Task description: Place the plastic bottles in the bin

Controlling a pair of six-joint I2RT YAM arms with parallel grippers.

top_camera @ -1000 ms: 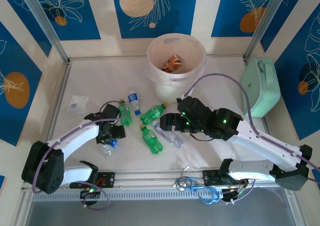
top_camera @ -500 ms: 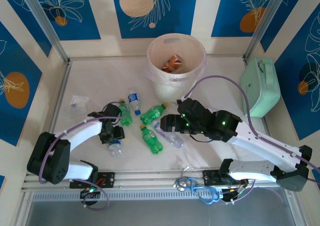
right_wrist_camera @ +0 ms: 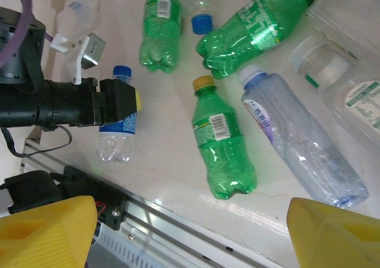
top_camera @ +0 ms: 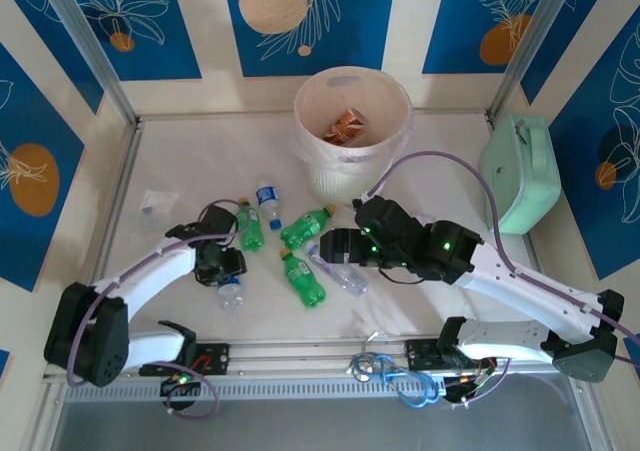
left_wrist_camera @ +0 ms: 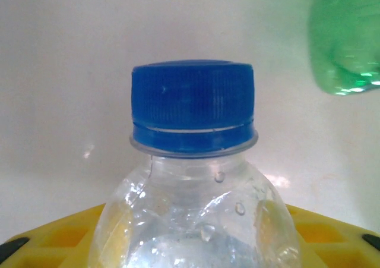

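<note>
Pale pink-white, the bin (top_camera: 385, 146) stands at the middle of the table's (top_camera: 190, 161) far edge, with an orange-labelled item (top_camera: 348, 126) lying inside it; a mint-green case (top_camera: 520, 176) sits by the right edge toward the far corner; a small clear bag (top_camera: 157, 203) lies near the left edge.

More than six bottles lie loose on the table between the bin and the near edge, among them six on their sides: a small clear bottle (top_camera: 267, 203) with a blue cap; just beside it, a left green bottle (top_camera: 250, 228); a slanted green bottle (top_camera: 306, 226) nearer the bin; a near green bottle (top_camera: 303, 278) with a yellow cap; a long clear bottle (top_camera: 337, 269) just to its right; and a blue-labelled bottle (top_camera: 230, 291), closest to the near edge.

The left hand (top_camera: 225, 269) is low over the blue-labelled bottle; its yellow fingers (left_wrist_camera: 65, 238) show on either side of the bottle's shoulder, below the blue cap (left_wrist_camera: 193, 107), but whether they press it I cannot tell.

The right hand (top_camera: 335, 243) hangs above the long clear bottle and the near green bottle, its yellow fingertips (right_wrist_camera: 47, 232) spread wide and holding nothing.
</note>
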